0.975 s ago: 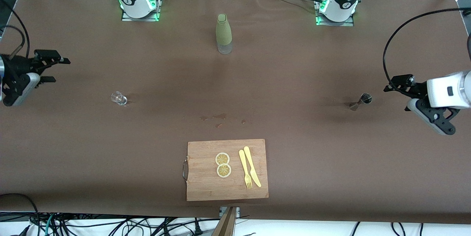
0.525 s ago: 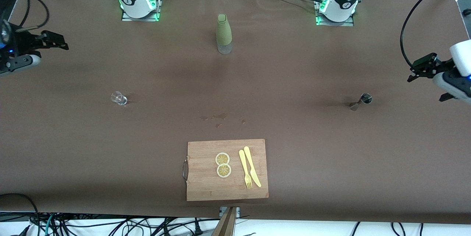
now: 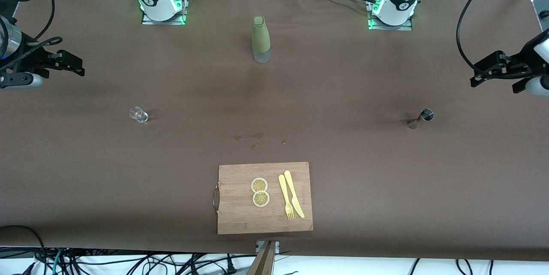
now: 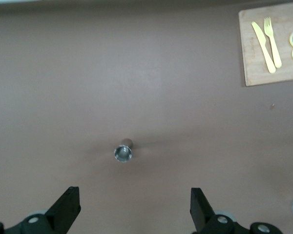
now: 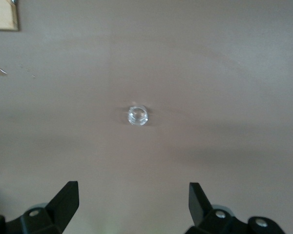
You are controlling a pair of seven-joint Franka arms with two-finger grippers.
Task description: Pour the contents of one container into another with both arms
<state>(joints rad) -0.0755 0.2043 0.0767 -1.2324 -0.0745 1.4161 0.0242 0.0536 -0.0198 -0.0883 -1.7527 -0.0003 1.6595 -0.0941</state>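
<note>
A small clear glass (image 3: pixel 138 114) (image 5: pixel 137 115) stands on the brown table toward the right arm's end. A small metal jigger (image 3: pixel 420 118) (image 4: pixel 123 152) stands toward the left arm's end. My right gripper (image 3: pixel 73 64) (image 5: pixel 133 195) hangs open and empty in the air over the table's edge at its end, the glass ahead of it. At the other end my left gripper (image 3: pixel 480 73) (image 4: pixel 135 199) is likewise open and empty, up in the air, with the jigger in front of its fingers.
A green bottle (image 3: pixel 260 39) stands between the two arm bases. A wooden cutting board (image 3: pixel 240 215) lies near the front camera, carrying two lemon slices (image 3: pixel 260 191) and a yellow knife and fork (image 3: pixel 291 200). Small wet spots (image 3: pixel 253 137) mark the table's middle.
Both grippers have risen. The glass and jigger stay put.
</note>
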